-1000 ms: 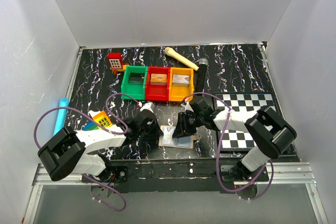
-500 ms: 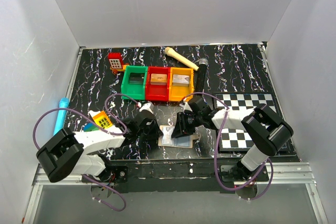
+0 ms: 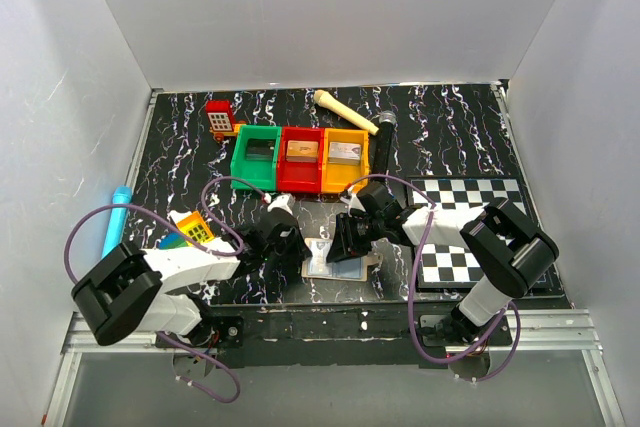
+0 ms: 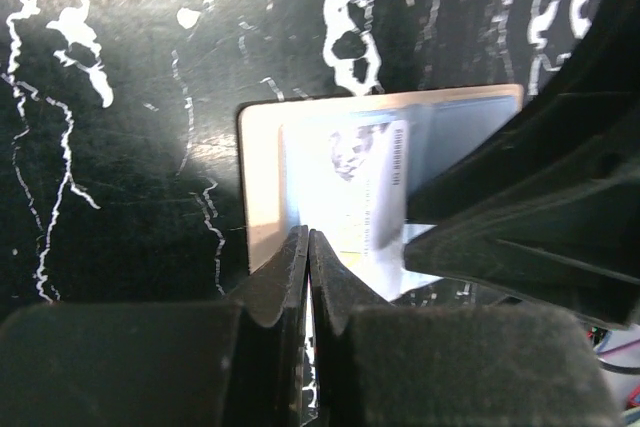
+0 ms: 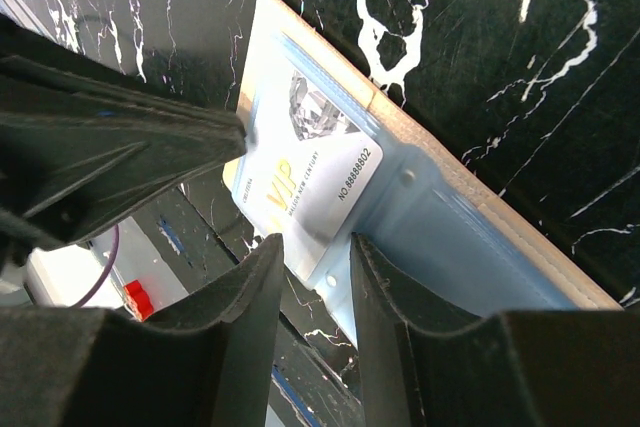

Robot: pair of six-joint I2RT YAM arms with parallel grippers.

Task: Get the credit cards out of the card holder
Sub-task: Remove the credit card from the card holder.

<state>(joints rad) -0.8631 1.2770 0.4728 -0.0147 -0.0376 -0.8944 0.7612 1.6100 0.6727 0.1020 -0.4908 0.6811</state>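
The left claw (image 4: 308, 238), shut tight, has its tips at the edge of a whitish credit card (image 5: 312, 162). The card sits inside the open card holder (image 5: 470, 237), which lies at six o'clock on the table (image 3: 450, 127). The right claw (image 5: 308, 269), half open and empty, straddles the holder's edge.

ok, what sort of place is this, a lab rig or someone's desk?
Probably a lab test cell: plain white walls box in a black marbled table, with a checkered board and coloured bins laid out as props.
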